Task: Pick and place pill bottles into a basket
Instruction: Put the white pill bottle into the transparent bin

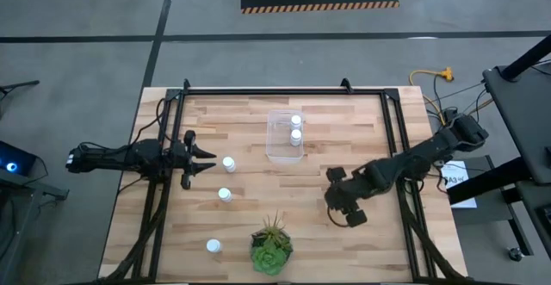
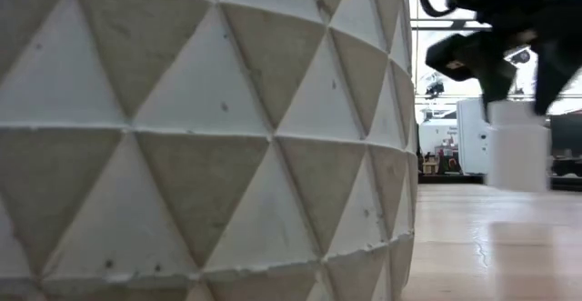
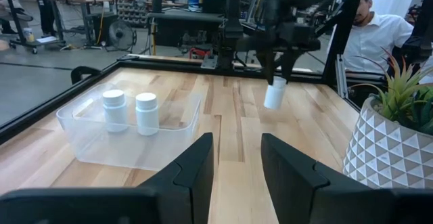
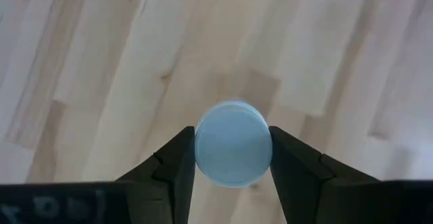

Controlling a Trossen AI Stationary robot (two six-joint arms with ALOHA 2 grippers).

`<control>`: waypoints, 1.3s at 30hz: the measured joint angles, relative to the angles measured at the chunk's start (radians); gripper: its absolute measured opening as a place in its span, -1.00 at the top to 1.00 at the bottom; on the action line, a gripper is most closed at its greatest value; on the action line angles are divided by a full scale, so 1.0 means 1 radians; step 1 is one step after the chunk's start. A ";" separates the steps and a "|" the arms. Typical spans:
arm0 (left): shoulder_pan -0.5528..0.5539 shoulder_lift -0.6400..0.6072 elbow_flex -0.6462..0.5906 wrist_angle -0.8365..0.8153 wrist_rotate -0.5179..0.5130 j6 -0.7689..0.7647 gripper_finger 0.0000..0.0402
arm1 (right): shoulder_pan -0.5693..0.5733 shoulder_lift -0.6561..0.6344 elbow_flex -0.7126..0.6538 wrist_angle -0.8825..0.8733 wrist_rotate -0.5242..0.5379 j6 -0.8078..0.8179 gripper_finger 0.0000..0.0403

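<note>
The held bottle [image 4: 233, 151] hung clamped between the right gripper [image 4: 232, 158] fingers, clear of the tabletop, on the plant side of the basket [image 1: 277, 135] and off toward the right arm's edge of the table. The left wrist view showed that bottle dangling cap up, with the fingers pinching it near the cap. Small white rigid plastic, so likely light and stiff; it probably wouldn't crush, but the smooth round wall could slip or swing in a two-point pinch. Best hold looked to be across the body or cap, centred as it was.

Two bottles [image 1: 295, 128] stood upright inside the basket, side by side at its right-arm end. Three loose bottles stood on the table on the left-arm side of the basket: one [image 1: 228, 163] near it, one [image 1: 225, 195] farther toward the plant, one [image 1: 213, 245] farthest out, just beside the plant [image 1: 271, 247].

The basket was thin, clear and probably light, so a bump on the rim could shove it.

The left gripper [image 1: 204, 157] was raised beside the nearest loose bottle, fingers together as far as they went, holding nothing; in its wrist view a gap still showed between the fingers.

A person in a white shirt [image 3: 377, 34] sat beyond the far rail of the table.
</note>
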 joint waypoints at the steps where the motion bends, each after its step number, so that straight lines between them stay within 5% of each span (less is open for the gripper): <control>1: 0.000 0.000 0.000 0.000 0.000 0.000 0.47 | -0.015 -0.005 0.009 -0.008 0.000 -0.014 0.27; 39: 0.000 0.000 0.000 0.000 0.000 0.000 0.47 | -0.610 -0.002 0.318 -0.123 -0.101 -0.503 0.27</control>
